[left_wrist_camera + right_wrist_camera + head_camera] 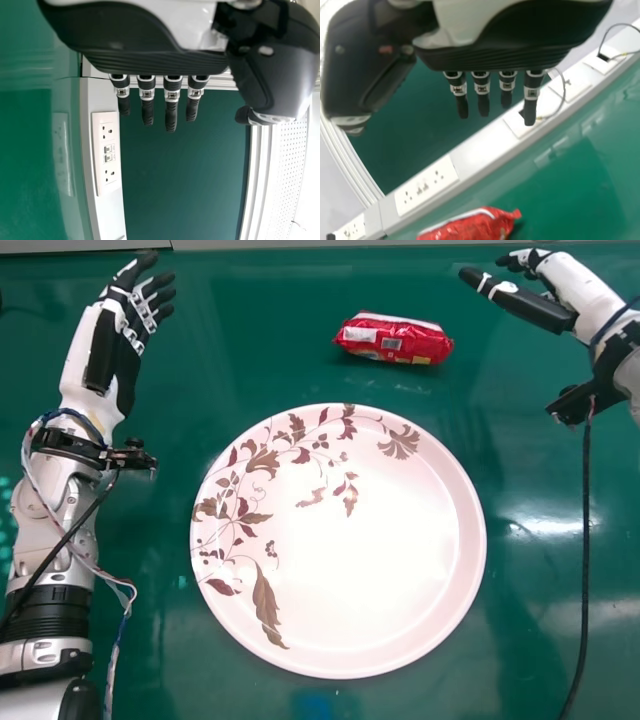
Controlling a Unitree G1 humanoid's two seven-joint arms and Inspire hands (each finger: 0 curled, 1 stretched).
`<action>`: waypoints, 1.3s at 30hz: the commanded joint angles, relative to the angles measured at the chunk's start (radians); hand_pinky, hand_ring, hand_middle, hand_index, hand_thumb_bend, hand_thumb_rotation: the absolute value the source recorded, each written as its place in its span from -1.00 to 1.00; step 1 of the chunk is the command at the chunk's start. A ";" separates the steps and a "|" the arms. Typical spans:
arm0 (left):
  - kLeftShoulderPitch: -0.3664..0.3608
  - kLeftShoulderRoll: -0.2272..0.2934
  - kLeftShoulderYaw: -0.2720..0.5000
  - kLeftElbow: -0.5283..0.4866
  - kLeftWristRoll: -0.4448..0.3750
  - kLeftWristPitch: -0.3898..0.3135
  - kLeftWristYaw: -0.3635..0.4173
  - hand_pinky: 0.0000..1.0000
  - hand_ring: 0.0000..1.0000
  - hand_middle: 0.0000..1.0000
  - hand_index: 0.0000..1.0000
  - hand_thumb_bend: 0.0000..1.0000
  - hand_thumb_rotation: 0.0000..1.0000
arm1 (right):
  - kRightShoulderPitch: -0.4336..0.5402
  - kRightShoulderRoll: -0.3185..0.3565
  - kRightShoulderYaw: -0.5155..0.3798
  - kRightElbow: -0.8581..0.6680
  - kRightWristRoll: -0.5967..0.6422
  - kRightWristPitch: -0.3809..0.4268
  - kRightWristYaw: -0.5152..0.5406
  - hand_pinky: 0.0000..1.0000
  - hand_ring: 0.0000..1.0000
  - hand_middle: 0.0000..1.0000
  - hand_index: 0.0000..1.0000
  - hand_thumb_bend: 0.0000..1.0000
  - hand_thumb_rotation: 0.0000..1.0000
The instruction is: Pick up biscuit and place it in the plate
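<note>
1. Red wrapping marks your target: the biscuit packet lies on the table, to the left of the right hand and a little nearer the robot, apart from its thumb.
2. Your right hand is wide open, fingers straight and thumb spread well away from them, with nothing in its hold. It looks the better placed of the two for the pick. The left hand, farther off on the packet's other side, is open and empty too.
3. Judge this as the approach. Bring the right hand left and slightly back toward the robot, and line up over the packet's middle before you lower.
4. Put thumb and fingers across its two long sides. Keep the opening generous on the way down, so you don't nudge the packet away.
5. Close gently: the wrapper is probably slippery and the biscuits may crack.
6. Lift clear before carrying. The plate sits left of the hand and nearer the robot, its raised rim likely to catch a low packet.
7. Watch the black cable hanging from that wrist; it could drag against the rim.
</note>
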 commanded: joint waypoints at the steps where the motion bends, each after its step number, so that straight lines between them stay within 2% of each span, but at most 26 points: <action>1: 0.000 0.013 0.001 0.013 0.010 -0.023 -0.006 0.94 0.86 0.79 0.91 -0.01 0.12 | -0.028 -0.005 0.031 0.036 -0.030 -0.003 0.013 0.68 0.93 1.00 0.96 1.00 0.10; 4: -0.001 0.015 0.000 0.020 0.008 -0.027 -0.011 0.94 0.86 0.78 0.91 -0.06 0.12 | -0.048 0.002 0.064 0.076 -0.063 0.002 0.017 0.73 0.96 1.00 0.98 1.00 0.15; 7: -0.002 0.014 0.000 0.022 0.003 -0.021 -0.014 0.93 0.85 0.79 0.90 -0.03 0.11 | -0.062 0.016 0.082 0.113 -0.078 -0.005 0.011 0.74 0.95 1.00 0.97 1.00 0.15; 12: -0.007 0.011 -0.003 0.032 0.003 -0.034 -0.024 0.93 0.86 0.80 0.92 -0.06 0.10 | -0.087 0.045 0.102 0.187 -0.086 -0.045 0.000 0.71 0.89 0.99 0.97 1.00 0.13; 16: -0.011 0.009 -0.004 0.047 0.001 -0.050 -0.037 0.96 0.88 0.82 0.94 -0.12 0.10 | -0.109 0.061 0.126 0.241 -0.104 -0.076 -0.003 0.73 0.93 1.00 0.99 1.00 0.13; 19: -0.010 0.008 -0.004 0.053 0.003 -0.059 -0.040 0.98 0.88 0.81 0.95 -0.09 0.10 | -0.125 0.069 0.146 0.273 -0.119 -0.085 0.010 0.75 0.94 1.00 1.00 1.00 0.23; 25: -0.010 0.007 0.002 0.066 -0.006 -0.068 -0.049 0.99 0.88 0.81 0.94 -0.14 0.07 | -0.146 0.078 0.179 0.320 -0.133 -0.125 0.034 0.78 0.96 1.00 1.00 1.00 0.31; 28: -0.011 0.010 0.001 0.064 -0.001 -0.061 -0.045 0.97 0.88 0.81 0.94 -0.08 0.09 | -0.164 0.079 0.196 0.339 -0.144 -0.145 0.047 0.81 0.97 1.00 1.00 1.00 0.32; 33: -0.016 0.012 0.000 0.081 -0.001 -0.076 -0.055 0.99 0.88 0.81 0.94 -0.08 0.10 | -0.193 0.078 0.234 0.350 -0.179 -0.161 0.076 0.69 0.94 1.00 1.00 1.00 0.34; 39: -0.009 0.011 -0.001 0.074 0.003 -0.080 -0.051 1.00 0.87 0.81 0.94 -0.02 0.14 | -0.224 0.079 0.257 0.350 -0.210 -0.157 0.109 0.73 0.95 1.00 1.00 1.00 0.32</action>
